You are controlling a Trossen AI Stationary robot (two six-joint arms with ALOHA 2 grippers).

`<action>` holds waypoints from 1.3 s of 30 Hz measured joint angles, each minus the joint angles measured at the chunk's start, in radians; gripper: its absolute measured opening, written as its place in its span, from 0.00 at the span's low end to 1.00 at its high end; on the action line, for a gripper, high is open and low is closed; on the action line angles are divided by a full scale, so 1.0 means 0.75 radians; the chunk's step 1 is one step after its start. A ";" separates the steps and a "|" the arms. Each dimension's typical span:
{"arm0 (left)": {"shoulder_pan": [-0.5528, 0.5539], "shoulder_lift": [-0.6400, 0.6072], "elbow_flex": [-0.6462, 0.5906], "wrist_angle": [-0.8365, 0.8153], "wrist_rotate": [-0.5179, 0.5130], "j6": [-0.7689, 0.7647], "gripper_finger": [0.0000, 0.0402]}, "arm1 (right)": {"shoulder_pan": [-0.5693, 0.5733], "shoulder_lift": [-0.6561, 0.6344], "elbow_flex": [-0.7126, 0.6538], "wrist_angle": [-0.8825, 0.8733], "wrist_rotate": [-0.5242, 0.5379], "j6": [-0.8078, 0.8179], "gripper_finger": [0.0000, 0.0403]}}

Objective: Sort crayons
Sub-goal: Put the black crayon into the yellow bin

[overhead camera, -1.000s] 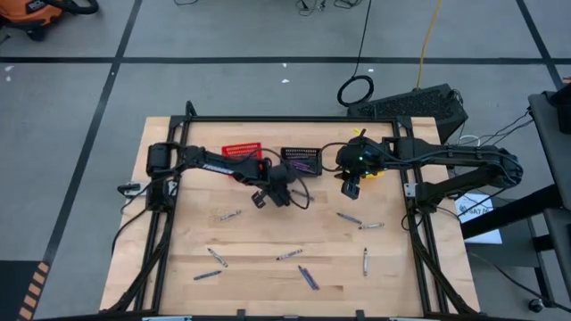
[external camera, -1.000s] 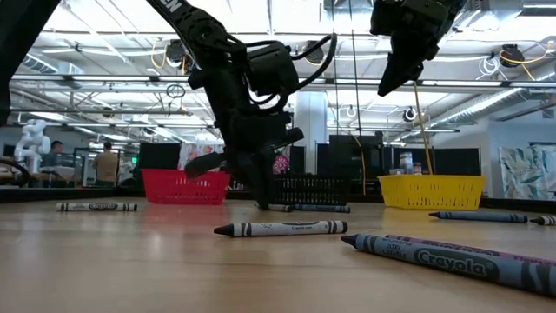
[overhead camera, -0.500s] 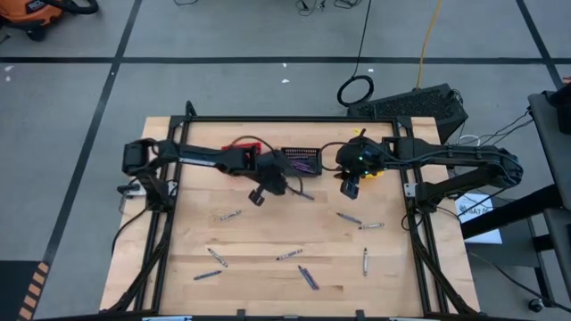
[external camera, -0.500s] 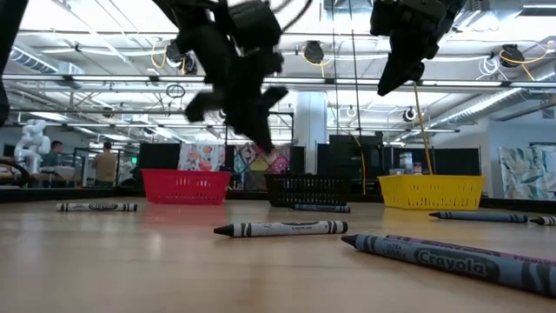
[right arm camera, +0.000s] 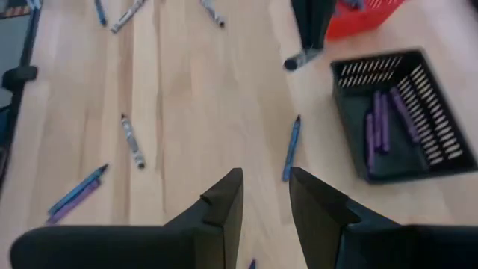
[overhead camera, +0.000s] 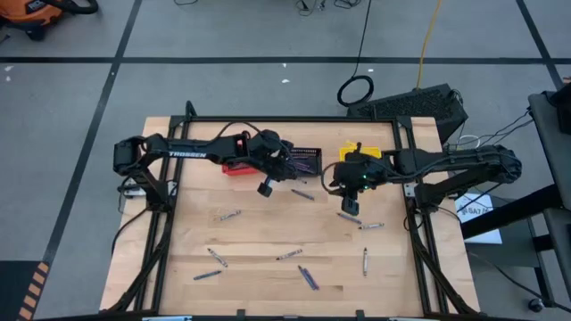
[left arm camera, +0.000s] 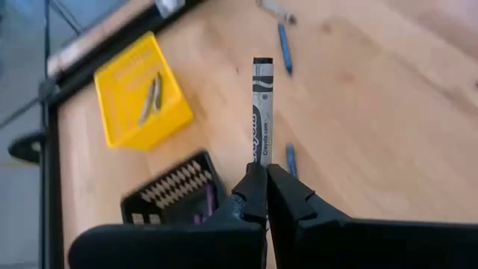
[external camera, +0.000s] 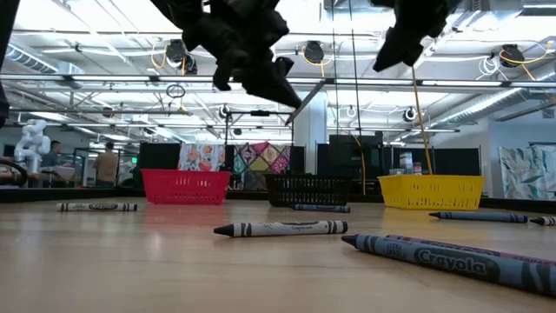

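So the left end effector [overhead camera: 265, 187] is lifting away from the counter [overhead camera: 268, 236] and swinging back toward the baskets, and it's now carrying a grey crayon [left arm camera: 261, 108] pinched at one end between its closed fingers. The right end effector [overhead camera: 348, 203] is moving across from beside the yellow basket [overhead camera: 350, 153] toward the blue crayon [overhead camera: 349, 218] lying in front of it, jaws spread and empty.

What's worrying me: that grey crayon is being held only by its tip, so most of it is sticking out. It's a smooth paper-wrapped wax stick, and a quick swing could be pivoting it or sliding it out before it's over a basket. Round sticks are also rolling easily if nudged.

The black basket [right arm camera: 403, 112] is a slotted plastic tray with purple ones inside, and the red basket [overhead camera: 237, 160] is sitting next to it. The rest are lying scattered over the pale wood counter
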 joint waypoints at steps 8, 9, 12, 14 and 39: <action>-0.010 0.000 0.000 0.211 0.086 -0.076 0.00 | 0.115 0.000 0.000 0.016 0.275 -0.030 0.24; -0.010 0.000 0.000 0.240 0.097 -0.090 0.00 | 0.127 0.000 0.000 0.017 0.308 -0.030 0.24; -0.010 0.000 0.001 0.321 0.105 -0.140 0.00 | 0.159 0.000 0.000 0.026 0.391 -0.030 0.24; -0.010 0.000 0.001 0.372 0.113 -0.172 0.00 | 0.178 0.000 0.000 0.032 0.444 -0.036 0.24; -0.044 -0.002 0.002 0.536 0.115 -0.209 0.00 | 0.190 0.053 0.000 0.384 0.642 -0.301 0.24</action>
